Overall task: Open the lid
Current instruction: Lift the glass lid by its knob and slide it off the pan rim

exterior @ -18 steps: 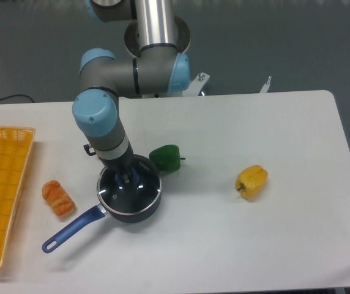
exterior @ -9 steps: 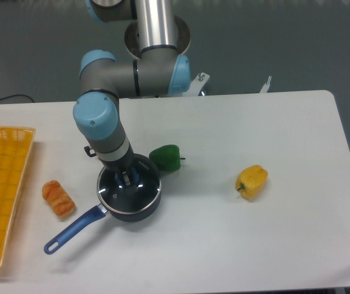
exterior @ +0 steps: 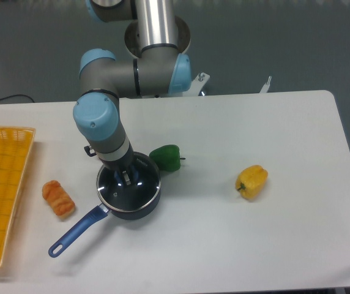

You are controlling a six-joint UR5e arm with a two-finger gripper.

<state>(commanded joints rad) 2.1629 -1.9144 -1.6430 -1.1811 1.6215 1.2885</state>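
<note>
Right now my claw (exterior: 127, 177) is down on the lid (exterior: 129, 185), fingers set either side of the blue knob at its centre, though I cannot tell whether they have actually closed on it, because my own wrist hides part of the gap. My worry is the saucepan (exterior: 126, 199) underneath: it sits loose on the counter (exterior: 236, 233), and if I pull sideways or twist instead of going straight up, the pan will likely swing with the lid, its long blue handle (exterior: 77, 231) sweeping toward the front edge or nudging the pastry (exterior: 58, 197) that lies near it on the left. A weak hold on the small knob could also let the glass disc slip and drop back crooked on the rim. The green pepper (exterior: 166, 157) lies just beside the pan's far right side, close enough to be bumped. The lid itself lies flat on the saucepan, left of the counter's middle, directly beneath my claw, with the knob between my fingertips. The yellow pepper (exterior: 252, 181) is well apart to the right, and the yellow basket (exterior: 3, 184) sits at the left edge.
</note>
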